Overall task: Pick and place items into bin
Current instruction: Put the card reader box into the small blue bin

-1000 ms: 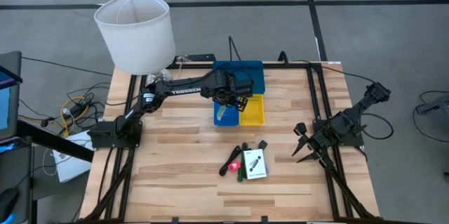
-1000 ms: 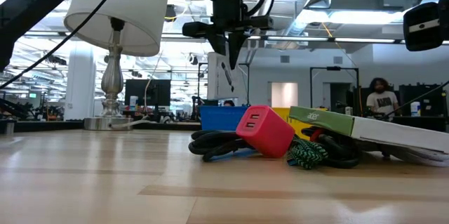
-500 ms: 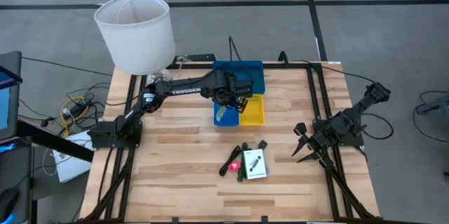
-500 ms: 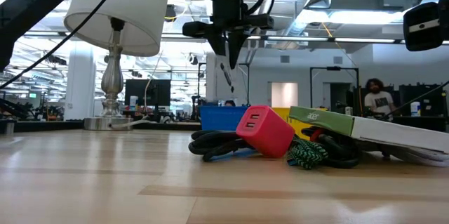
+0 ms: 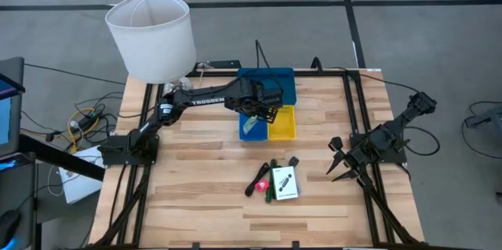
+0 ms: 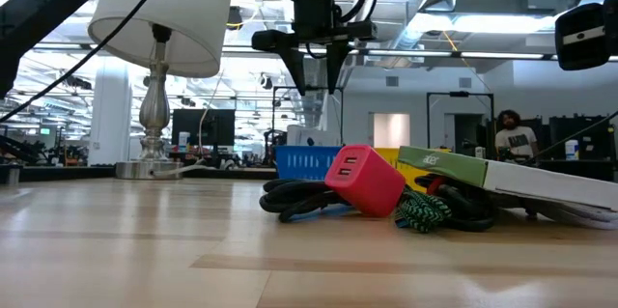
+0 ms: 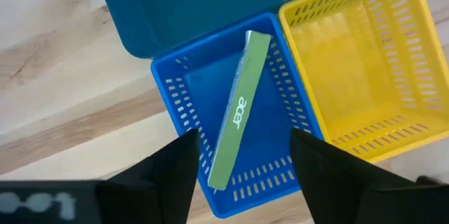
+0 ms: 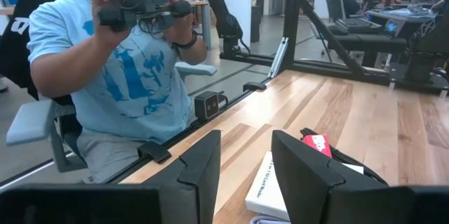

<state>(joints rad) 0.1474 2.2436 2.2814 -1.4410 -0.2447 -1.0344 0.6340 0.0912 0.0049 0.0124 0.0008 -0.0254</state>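
My left gripper hangs open above the small blue tray of the bin, its fingers spread and holding nothing. The pale green strip lies slantwise inside that tray, one end up by the wall beside the wide blue tray. The yellow tray adjoins it. The other items lie mid-table: a white card, a red piece, black and green sticks and a black piece. My right gripper waits open at the table's right side.
A lamp with a white shade stands at the far left corner. A black cable and a green-black braided cord lie by the red piece. A person in a light blue shirt sits beyond the table's edge.
My left gripper has opened above the small blue tray and let go of the pale green strip. The strip hung from its fingertips before; it has now fallen into the tray and lies slantwise there.
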